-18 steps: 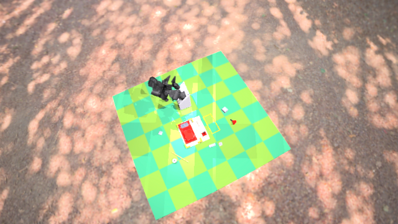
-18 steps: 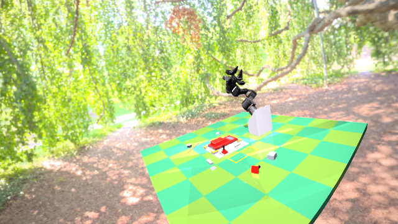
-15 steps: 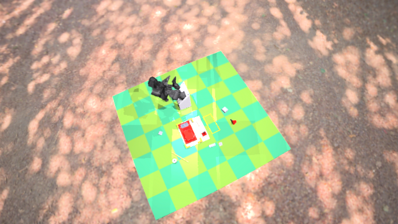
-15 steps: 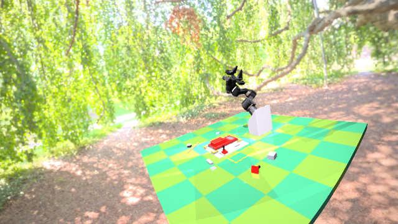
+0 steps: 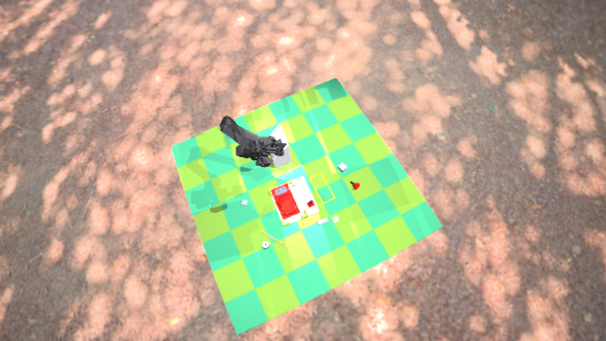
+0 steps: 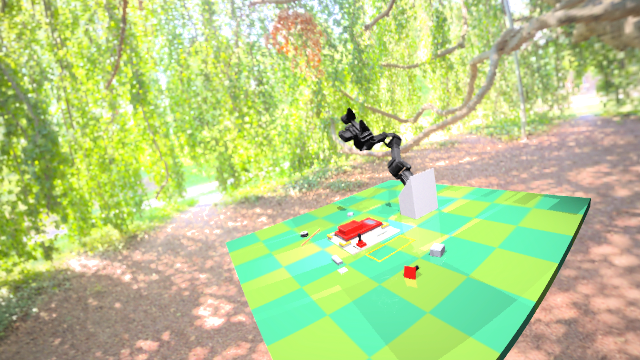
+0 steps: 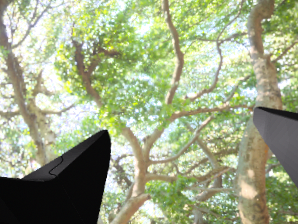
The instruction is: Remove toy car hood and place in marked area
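The red toy car (image 5: 292, 214) (image 6: 376, 223) sits on a white board with yellow corner pieces. Its hood seems to be the raised red block (image 5: 287, 204) (image 6: 350, 229), resting on the car; its edges are too small to make out. The marked area is a thin yellow outline (image 5: 328, 185) (image 6: 397, 250) on the table beside the board, with nothing inside it. My gripper (image 7: 184, 125) is wide open and empty. It is raised high above the table, well away from the car, and the wrist view shows only trees between the fingers.
A red piece with a black stem (image 5: 311, 204) (image 6: 361, 243) stands on the board. Another red and black piece (image 5: 356, 186) (image 6: 410, 272) and a grey block (image 5: 342, 167) (image 6: 437, 250) lie beyond the marked area. Small white blocks, a wheel (image 5: 265, 244) and an orange stick (image 5: 274, 239) lie around the board.
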